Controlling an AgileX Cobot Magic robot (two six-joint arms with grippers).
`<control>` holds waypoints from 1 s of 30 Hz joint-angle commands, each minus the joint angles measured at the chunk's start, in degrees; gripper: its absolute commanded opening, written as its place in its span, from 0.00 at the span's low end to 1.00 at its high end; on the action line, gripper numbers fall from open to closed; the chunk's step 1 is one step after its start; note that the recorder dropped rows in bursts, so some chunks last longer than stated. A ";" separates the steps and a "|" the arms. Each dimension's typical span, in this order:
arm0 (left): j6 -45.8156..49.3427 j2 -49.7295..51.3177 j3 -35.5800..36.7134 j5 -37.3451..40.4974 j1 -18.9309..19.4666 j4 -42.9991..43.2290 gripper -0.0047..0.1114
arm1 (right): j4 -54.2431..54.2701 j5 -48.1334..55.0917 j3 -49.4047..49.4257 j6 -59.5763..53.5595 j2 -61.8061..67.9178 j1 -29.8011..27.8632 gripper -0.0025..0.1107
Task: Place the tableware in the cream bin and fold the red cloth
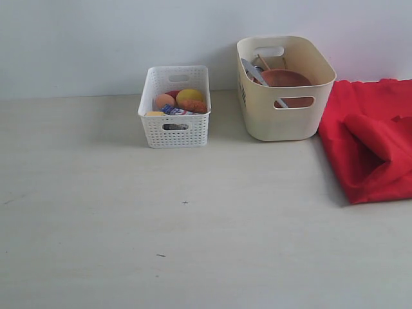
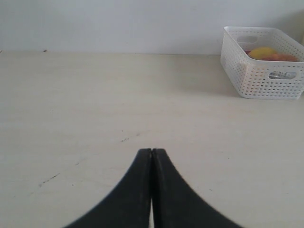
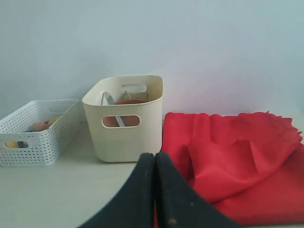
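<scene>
Exterior view: tableware [image 1: 286, 78] is seen inside the cream bin [image 1: 277, 122]; the red cloth [image 1: 376, 148] is found rumpled just beside it. The left gripper [image 2: 151, 151] and right gripper [image 3: 155, 156] are seen pressed fully together, nothing held.

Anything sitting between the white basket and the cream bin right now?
Nothing: only bare table separates the white basket and the cream bin, clearest in the exterior view.

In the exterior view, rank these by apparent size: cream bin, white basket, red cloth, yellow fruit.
1. cream bin and red cloth: these look alike; the cloth is cut off by the frame edge, so unranked.
2. white basket
3. yellow fruit
</scene>
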 commanded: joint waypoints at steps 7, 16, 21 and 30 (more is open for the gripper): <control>-0.27 -0.40 0.21 -0.19 0.13 -0.27 0.04 | -0.14 2.74 0.25 -0.62 -1.18 0.12 0.02; -0.27 -0.40 0.21 -0.19 0.13 -0.27 0.04 | -20.84 9.10 0.25 19.69 -3.00 0.12 0.02; -0.27 -0.40 0.21 -0.19 0.13 -0.27 0.04 | -23.23 9.89 0.25 21.63 -3.00 0.12 0.02; -0.27 -0.40 0.21 -0.19 0.13 -0.27 0.04 | -23.23 9.65 0.25 21.88 -3.00 0.12 0.02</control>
